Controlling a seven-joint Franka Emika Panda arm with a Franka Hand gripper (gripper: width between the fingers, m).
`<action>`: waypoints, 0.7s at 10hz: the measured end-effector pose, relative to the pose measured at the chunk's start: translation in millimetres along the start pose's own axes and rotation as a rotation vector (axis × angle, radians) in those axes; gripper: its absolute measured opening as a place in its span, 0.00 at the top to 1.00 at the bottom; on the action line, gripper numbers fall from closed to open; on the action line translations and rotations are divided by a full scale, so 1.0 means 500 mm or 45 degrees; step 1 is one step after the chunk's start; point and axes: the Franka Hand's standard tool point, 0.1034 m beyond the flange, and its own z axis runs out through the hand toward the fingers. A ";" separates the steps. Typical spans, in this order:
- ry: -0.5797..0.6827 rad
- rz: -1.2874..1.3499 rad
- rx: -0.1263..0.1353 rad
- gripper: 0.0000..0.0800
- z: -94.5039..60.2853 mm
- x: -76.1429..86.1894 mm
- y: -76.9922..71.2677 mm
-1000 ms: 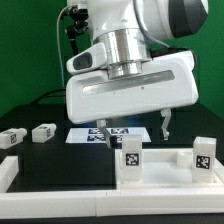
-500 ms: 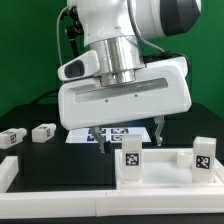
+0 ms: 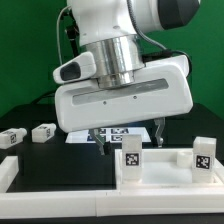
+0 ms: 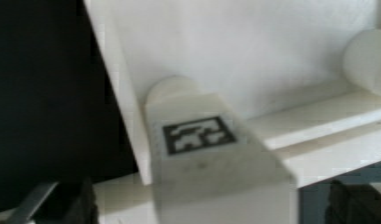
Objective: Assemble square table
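Observation:
The square table's white slab lies at the front of the exterior view, with two tagged white legs standing upright on it, one near the middle and one at the exterior view's right. My gripper hangs open just above the middle leg, its dark fingers apart on either side, touching nothing. In the wrist view that leg with its tag runs between the open gripper over the slab. Two loose leg blocks lie at the exterior view's left.
The marker board lies flat behind the gripper. A long white border bar runs along the front and turns up at the exterior view's left. A green backdrop closes the back.
The hand has come down a little and shifted slightly toward the exterior view's left, over the middle leg. Its jaws stayed open.

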 end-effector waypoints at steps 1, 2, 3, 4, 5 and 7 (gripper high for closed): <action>0.008 0.004 -0.001 0.20 0.002 0.000 -0.002; 0.007 0.017 -0.002 0.20 0.003 -0.001 -0.002; 0.007 0.028 -0.002 0.40 0.003 -0.001 -0.002; 0.007 0.081 -0.001 0.40 0.003 -0.001 -0.002; 0.007 0.174 -0.001 0.64 0.004 -0.001 -0.001; 0.007 0.339 -0.002 0.64 0.005 -0.001 0.001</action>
